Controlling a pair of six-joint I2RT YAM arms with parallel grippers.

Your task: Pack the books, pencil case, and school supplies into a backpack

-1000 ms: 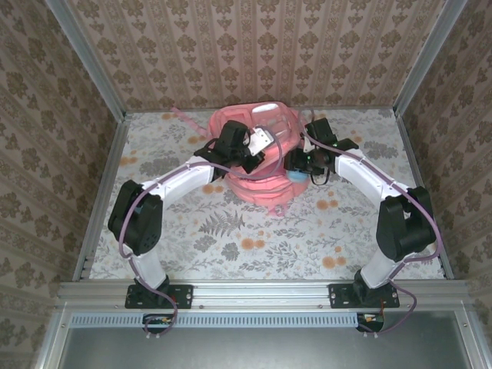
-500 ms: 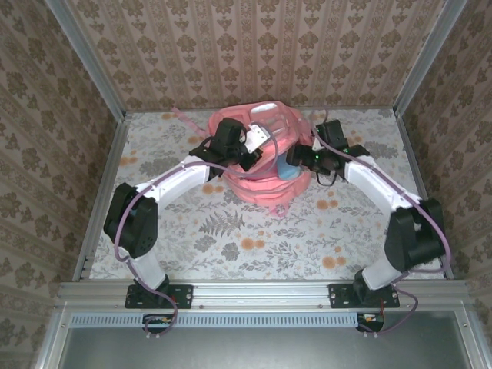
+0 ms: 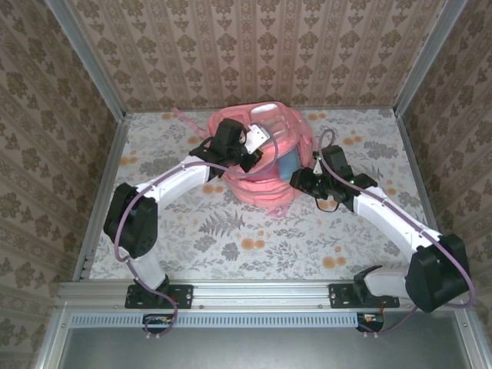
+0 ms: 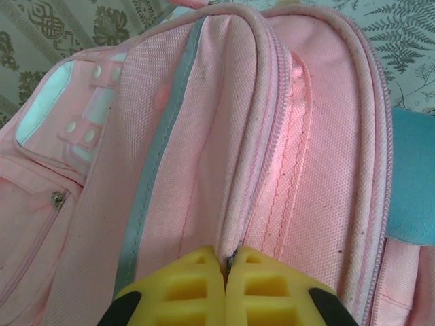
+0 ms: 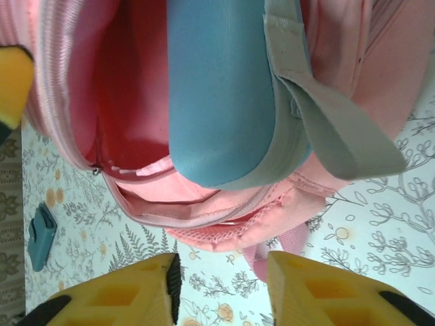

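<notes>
Left wrist view: the left fingers are pressed together, pinching the zip rim of the pink backpack, which sits mid-tabletop toward the far wall. The right fingers hang apart just in front of its open mouth, where a blue case stands inside.

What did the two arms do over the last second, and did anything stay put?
The right gripper carried the blue case into the open backpack, let go of it, and drew back toward its own base with its fingers apart. The left gripper stayed clamped on the backpack's zipper edge, and the backpack hardly moved.
</notes>
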